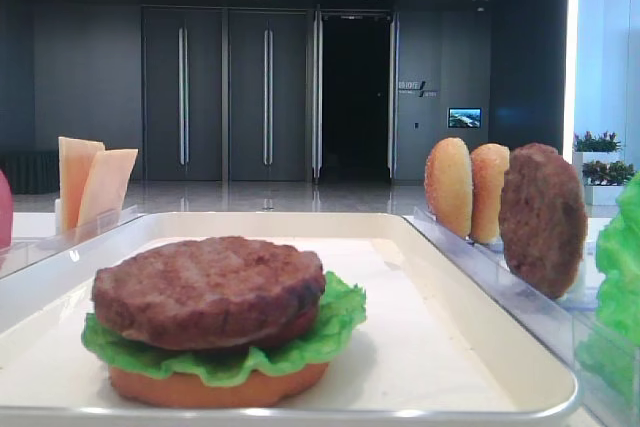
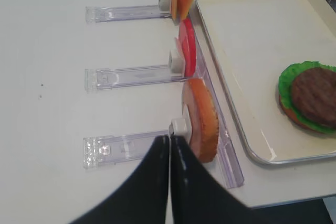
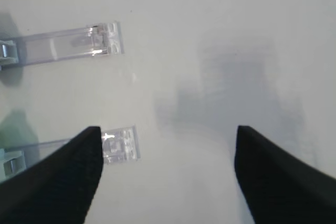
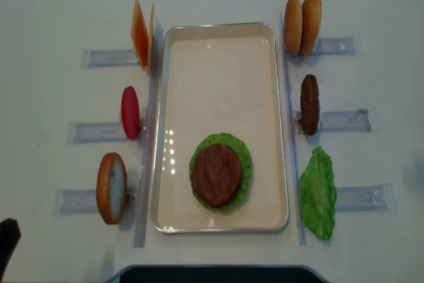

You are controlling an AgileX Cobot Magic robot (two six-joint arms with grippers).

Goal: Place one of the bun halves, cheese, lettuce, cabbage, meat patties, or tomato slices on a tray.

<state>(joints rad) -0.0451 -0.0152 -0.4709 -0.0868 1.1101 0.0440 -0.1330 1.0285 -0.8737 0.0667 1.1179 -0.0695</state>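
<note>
We find the tray (image 4: 220, 38) at the centre of the white counter (image 4: 53, 11), long axis running 12 to 6 o'clock in the overhead view, its raised rim bare all round. Inside it, toward 6 o'clock, sits one stack: a bun half (image 1: 215, 384) at the bottom, lettuce (image 4: 245, 164) over it, and a meat patty (image 4: 216, 174) on top; the upper half of the tray floor is open. At 9 o'clock of the tray, clear plastic racks (image 4: 109, 57) hold, from 12 to 6 o'clock, cheese slices (image 4: 140, 34), a tomato slice (image 4: 130, 112) and a bun half (image 4: 111, 187), each standing on edge just beside the rim. At 3 o'clock of the tray stand two bun halves (image 4: 302, 24), touching each other, then a second meat patty (image 4: 309, 105) on edge, then a loose lettuce leaf (image 4: 318, 193) standing on edge at its rack. The counter outside both rack rows is open out to its edges. In the left wrist view we see the left end effector (image 2: 169, 139) with its fingers pressed together, gripping nothing, its tips well clear of the on-edge bun half (image 2: 201, 120) and that rack's white stop. In the right wrist view the right end effector (image 3: 168, 174) stands wide apart over bare counter, gripping nothing, with two rack ends (image 3: 79, 43) at its 10 o'clock.
</note>
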